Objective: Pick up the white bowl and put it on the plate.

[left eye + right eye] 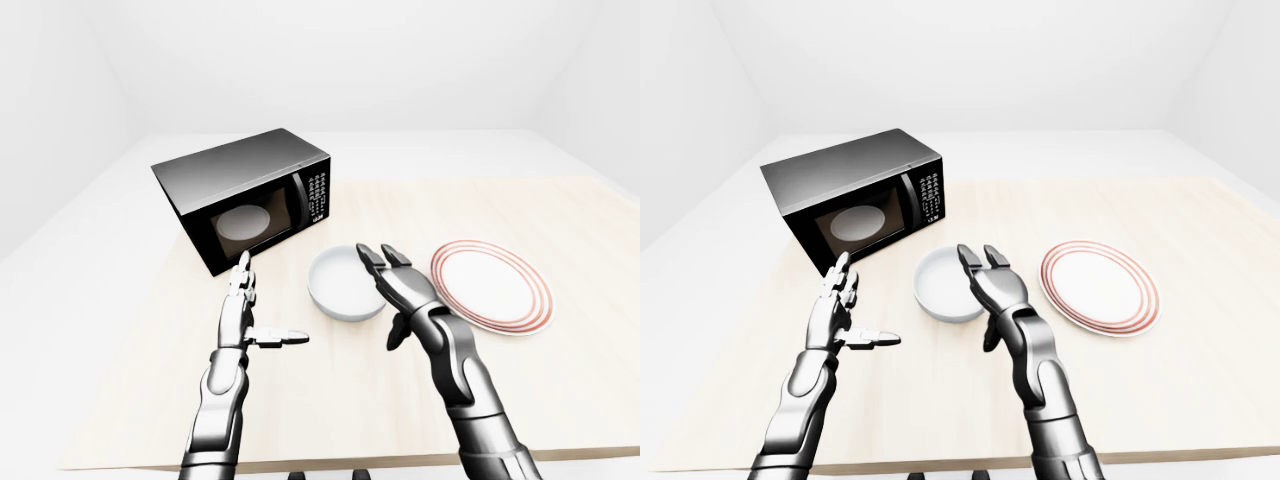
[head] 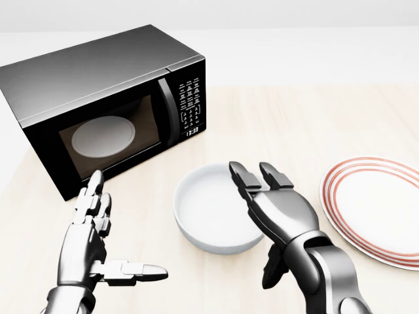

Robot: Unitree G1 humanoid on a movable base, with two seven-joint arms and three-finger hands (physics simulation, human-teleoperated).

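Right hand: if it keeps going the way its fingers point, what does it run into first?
Probably the white bowl: the right hand is open, its fingertips over the bowl's right rim. Passing above the bowl, it would next meet the microwave; height is unclear.

Black microwave (image 2: pixel 105 104) top left on wooden table (image 2: pixel 294 118), door shut.

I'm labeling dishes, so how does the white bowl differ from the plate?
The white bowl is deep and plain white; the plate is flat with red rings near its rim. The right hand reaches over the bowl's right edge; nothing is at the plate. Both are round and lie on the table.
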